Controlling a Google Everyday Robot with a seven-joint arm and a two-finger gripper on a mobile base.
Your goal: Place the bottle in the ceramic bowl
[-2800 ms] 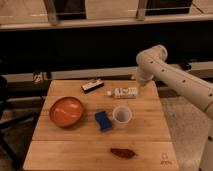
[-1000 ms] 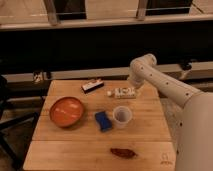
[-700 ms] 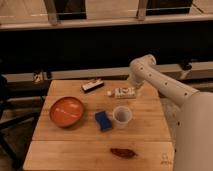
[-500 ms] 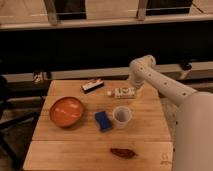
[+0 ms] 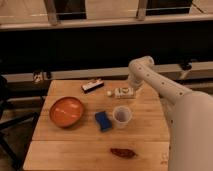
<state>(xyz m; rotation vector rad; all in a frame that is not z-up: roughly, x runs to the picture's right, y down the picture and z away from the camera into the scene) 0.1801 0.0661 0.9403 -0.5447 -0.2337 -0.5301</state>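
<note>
**White bottle on its side, end effector spread at its base**

The bottle (image 5: 122,93) lies flat on the wooden counter (image 5: 75,145) near the back edge, with its cap pointing left. The end effector (image 5: 133,90) is low over the bottle's right end, fingers spread. From here I cannot tell whether it touches the bottle. The ceramic bowl (image 5: 66,111), orange-red inside, sits well apart toward the left side of the counter. A translucent cup (image 5: 122,116) stands just in front of the bottle, with a blue block (image 5: 103,120) beside the cup's left. A dark flat box (image 5: 92,86) lies left of the cap. A reddish-brown item (image 5: 123,152), possibly a pepper, rests near the front edge.
</note>
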